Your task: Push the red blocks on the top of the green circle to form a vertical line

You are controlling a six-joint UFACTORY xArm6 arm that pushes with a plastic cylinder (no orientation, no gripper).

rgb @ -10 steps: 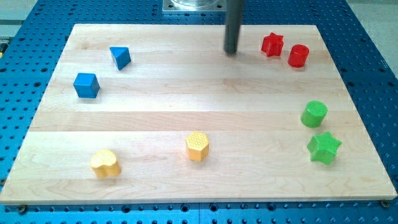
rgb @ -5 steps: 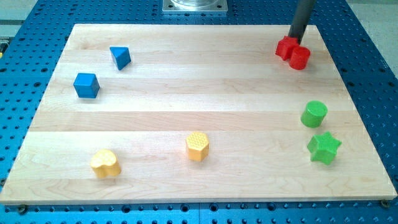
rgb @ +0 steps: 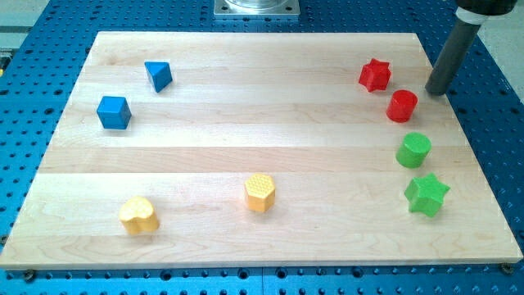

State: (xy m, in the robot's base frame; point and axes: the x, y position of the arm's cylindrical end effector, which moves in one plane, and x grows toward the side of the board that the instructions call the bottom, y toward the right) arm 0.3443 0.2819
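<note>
A red star block [rgb: 374, 74] lies near the board's upper right. A red cylinder [rgb: 402, 106] lies just below and to the right of it, a small gap apart. The green cylinder [rgb: 413, 151] stands below the red cylinder, close to it. A green star [rgb: 426, 195] lies below the green cylinder. My tip [rgb: 435, 90] rests on the board to the right of the red cylinder and a little above it, not touching any block.
A blue triangle block [rgb: 159, 75] and a blue cube [rgb: 114, 112] lie at the upper left. A yellow heart [rgb: 138, 215] and a yellow hexagon [rgb: 259, 192] lie near the bottom. The board's right edge [rgb: 471, 139] runs close to the green blocks.
My tip has swept from the top centre to the right, past the red blocks. The red star shifted right and down; the red cylinder moved down towards the green cylinder.
</note>
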